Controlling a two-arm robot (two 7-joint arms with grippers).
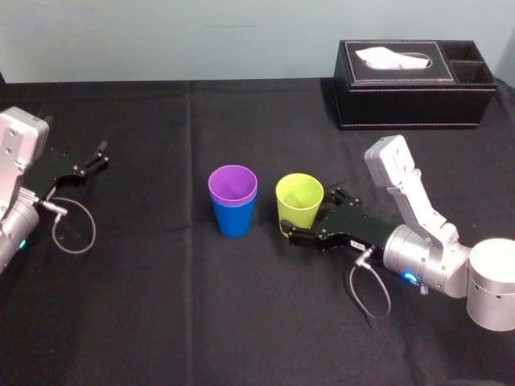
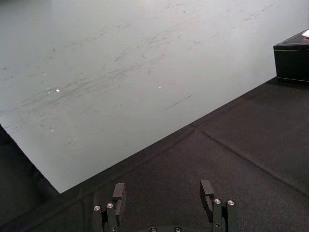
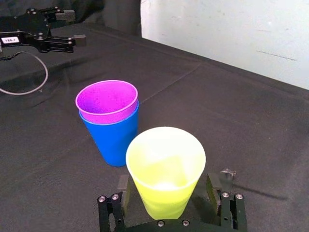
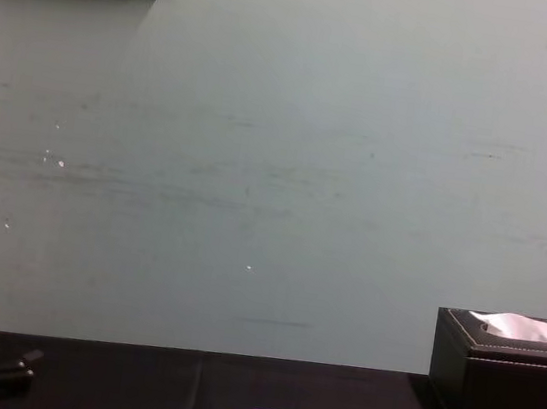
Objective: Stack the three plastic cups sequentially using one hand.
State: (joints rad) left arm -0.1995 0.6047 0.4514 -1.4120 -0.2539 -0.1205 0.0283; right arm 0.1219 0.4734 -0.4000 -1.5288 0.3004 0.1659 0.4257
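Lime cup (image 3: 165,159) stands between my released right tool (image 3: 167,184) (left tool (image 1: 98,157) idles open, far nine o'clock), so a skewed squeeze could tip it against the purple cup (image 1: 232,184) nested in the blue cup (image 1: 233,220) at its nine o'clock.

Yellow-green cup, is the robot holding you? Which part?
Not held yet, it seems. The right gripper has its open fingers either side of the yellow-green cup, low down, with small gaps. The left gripper rests open and empty, off to the left.
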